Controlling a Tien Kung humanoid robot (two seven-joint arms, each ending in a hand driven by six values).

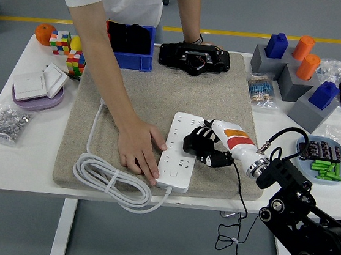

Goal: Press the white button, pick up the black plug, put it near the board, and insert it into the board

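Black plug [191, 143] in right robot hand [208, 149]

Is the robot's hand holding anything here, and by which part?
The right hand grips the black plug by its body, at the power strip's right edge.

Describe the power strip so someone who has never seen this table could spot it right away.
Start at the tan mat covering the middle of the white table. Near its front edge lies the power strip, between a person's hand and the robot's right hand. It is the only long white slab with socket rows.
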